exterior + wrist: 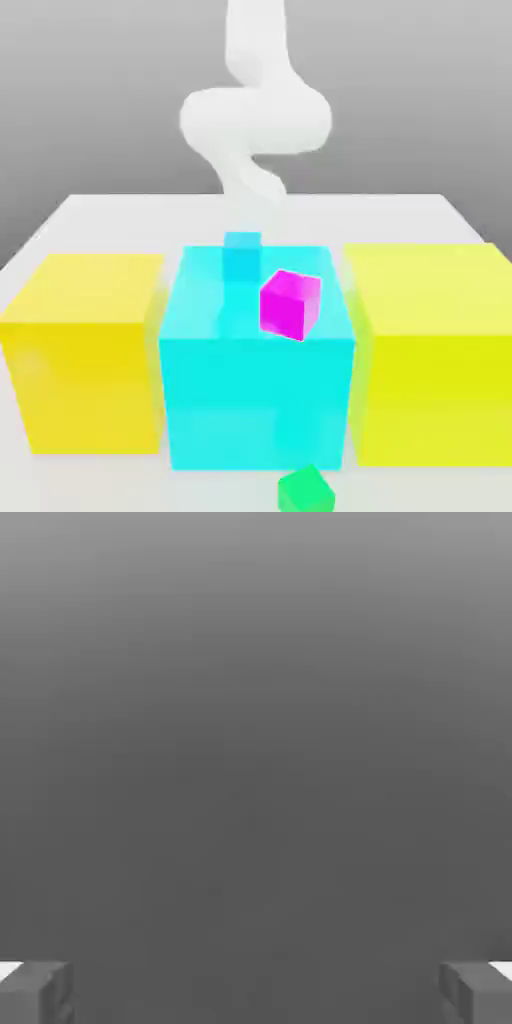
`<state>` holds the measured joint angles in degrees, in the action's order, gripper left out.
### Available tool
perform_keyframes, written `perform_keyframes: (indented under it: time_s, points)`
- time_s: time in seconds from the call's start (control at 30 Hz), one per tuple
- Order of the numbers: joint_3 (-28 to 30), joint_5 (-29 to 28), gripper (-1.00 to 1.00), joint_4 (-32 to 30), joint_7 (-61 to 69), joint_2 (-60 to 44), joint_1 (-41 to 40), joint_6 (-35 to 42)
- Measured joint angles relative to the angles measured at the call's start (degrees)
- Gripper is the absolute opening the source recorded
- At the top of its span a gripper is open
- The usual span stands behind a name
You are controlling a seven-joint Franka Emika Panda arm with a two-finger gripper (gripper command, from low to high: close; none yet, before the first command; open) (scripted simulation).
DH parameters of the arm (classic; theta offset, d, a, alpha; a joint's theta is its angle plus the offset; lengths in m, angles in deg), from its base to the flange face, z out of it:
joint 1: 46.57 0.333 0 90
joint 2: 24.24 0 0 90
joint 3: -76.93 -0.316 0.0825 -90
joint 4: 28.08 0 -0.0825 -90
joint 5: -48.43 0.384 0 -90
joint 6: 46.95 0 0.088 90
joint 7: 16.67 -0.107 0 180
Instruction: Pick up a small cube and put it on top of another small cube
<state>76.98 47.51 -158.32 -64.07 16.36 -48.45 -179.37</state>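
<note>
Small cubes are in view in the exterior view. A small magenta cube [290, 304] stands tilted at the top of the big cyan block [257, 400], near its front edge. By the far edge of that top is a small light-blue cube [241, 254]. In front of the cyan block a small green cube [305, 490] lies on the table. The white arm [255, 120] rises behind the blocks. In the hand view my gripper [256, 994] is open, its two fingertips [35, 992] far apart with nothing but plain grey between them.
Two big yellow blocks flank the cyan one, one [85, 350] on the exterior view's left and one [435, 350] on its right, with narrow gaps between them. The white table [120, 215] stretches back behind the blocks towards the arm.
</note>
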Motion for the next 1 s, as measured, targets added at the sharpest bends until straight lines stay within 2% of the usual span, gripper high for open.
perform_keyframes:
  time_s: [0.53, 1.0]
  points:
    - [4.27, -3.07, 0.0, 9.92, -7.93, -33.58, -9.29, -4.07]
    - [7.78, 3.89, 0.0, 18.47, -8.45, -62.77, -18.42, -7.71]
